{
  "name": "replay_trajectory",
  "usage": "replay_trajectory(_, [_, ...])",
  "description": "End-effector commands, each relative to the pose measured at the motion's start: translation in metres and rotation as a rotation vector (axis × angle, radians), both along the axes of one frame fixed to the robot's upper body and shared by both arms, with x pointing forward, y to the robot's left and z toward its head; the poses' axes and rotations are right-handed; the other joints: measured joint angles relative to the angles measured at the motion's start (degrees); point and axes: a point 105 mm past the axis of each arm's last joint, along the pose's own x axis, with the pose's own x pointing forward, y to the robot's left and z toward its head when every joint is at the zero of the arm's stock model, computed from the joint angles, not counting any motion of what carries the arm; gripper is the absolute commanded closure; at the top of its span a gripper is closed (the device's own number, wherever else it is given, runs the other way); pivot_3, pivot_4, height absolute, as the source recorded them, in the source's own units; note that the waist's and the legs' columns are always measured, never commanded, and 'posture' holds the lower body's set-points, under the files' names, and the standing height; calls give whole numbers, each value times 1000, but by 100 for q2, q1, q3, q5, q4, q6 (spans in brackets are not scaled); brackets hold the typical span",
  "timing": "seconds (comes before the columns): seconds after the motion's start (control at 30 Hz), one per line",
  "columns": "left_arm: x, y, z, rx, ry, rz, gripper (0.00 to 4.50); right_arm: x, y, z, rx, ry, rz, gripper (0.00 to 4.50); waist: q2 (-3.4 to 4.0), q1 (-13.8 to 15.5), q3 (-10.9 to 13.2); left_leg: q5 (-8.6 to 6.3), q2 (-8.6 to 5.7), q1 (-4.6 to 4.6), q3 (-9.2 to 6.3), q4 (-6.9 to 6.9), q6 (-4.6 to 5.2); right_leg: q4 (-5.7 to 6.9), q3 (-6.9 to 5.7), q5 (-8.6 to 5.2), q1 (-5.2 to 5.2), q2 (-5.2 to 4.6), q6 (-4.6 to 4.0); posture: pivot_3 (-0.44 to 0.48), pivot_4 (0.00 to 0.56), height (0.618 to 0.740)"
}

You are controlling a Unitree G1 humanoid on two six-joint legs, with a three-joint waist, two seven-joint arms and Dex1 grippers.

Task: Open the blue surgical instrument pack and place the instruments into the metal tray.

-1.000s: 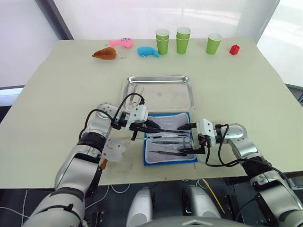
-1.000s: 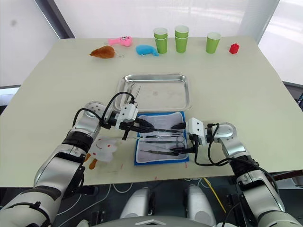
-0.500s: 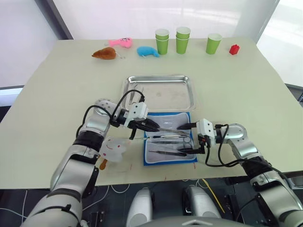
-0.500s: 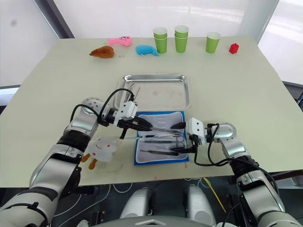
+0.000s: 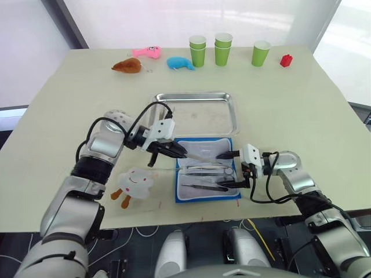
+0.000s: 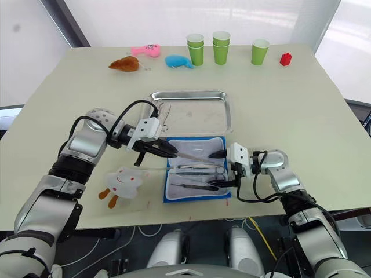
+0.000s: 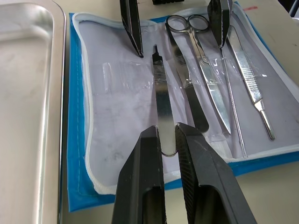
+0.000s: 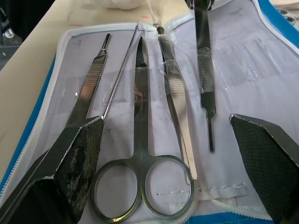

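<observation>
Left wrist view: left gripper is pinching a flat scalpel handle, lifting it toward the metal tray at nine o'clock; right gripper, spread wide, is pinning the blue surgical instrument pack.

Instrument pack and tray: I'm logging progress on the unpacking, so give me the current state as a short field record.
pack: blue surgical instrument pack lies open on the table, in front of the tray
left gripper: left gripper shut on a flat steel instrument, held above the pack's lining
right gripper: right gripper open, fingers astride the pack's right end
still in pack: scissors, forceps, two more thin tools
tray: metal tray holds at least one instrument at its left end
</observation>
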Motion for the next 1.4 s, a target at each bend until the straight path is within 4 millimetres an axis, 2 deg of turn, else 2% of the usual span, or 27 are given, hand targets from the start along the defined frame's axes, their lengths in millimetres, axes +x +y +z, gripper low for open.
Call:
replay_trajectory(0.03, [-8,-1,15,-11,-16,-56,4439,-8,-8,-31,-92,114,-24,0,0,0,0,0,0,0,0,0,0,0,0,0,0,0,0,0,150,740])
replay_trajectory(0.4, [-20,21,34,47,-31,-26,4439,-8,-7,-34,-103,106,-26,0,0,-44,0,0,0,1,-1,-1,0,-1,0,0,0,0,0,0,150,740])
replay_trajectory(0.63, [-30,42,43,118,-20,2,4439,-8,-7,-35,-105,101,-24,0,0,-67,0,0,1,1,-2,-3,0,-1,0,-1,0,-1,0,0,150,740])
replay_trajectory(0.87, [-31,57,58,123,-42,44,4439,-9,-6,-36,-107,99,-21,0,-1,-67,-1,0,1,1,-2,-3,0,-1,-1,-1,0,0,0,0,150,740])
replay_trajectory(1.0, [-25,60,71,66,-69,85,4439,-9,-6,-37,-110,97,-18,0,-1,-66,-1,0,1,1,-2,-2,0,-1,-1,-1,0,0,0,0,150,740])
replay_trajectory(1.13, [-11,53,85,-61,-131,168,4439,-9,-6,-37,-112,96,-15,0,-2,-65,-2,0,1,1,-2,-2,0,0,-2,-1,0,0,0,0,150,740])
replay_trajectory(1.23, [2,46,91,-151,-187,262,4439,-9,-7,-37,-113,95,-13,0,-6,-66,-4,0,1,2,-2,-1,0,0,-2,-1,2,-1,1,0,150,740])
replay_trajectory(1.4, [26,25,98,-401,-238,517,4439,-10,-7,-37,-113,92,-15,0,-6,-73,-4,0,1,1,-5,0,0,1,-2,0,3,-3,1,0,150,740])
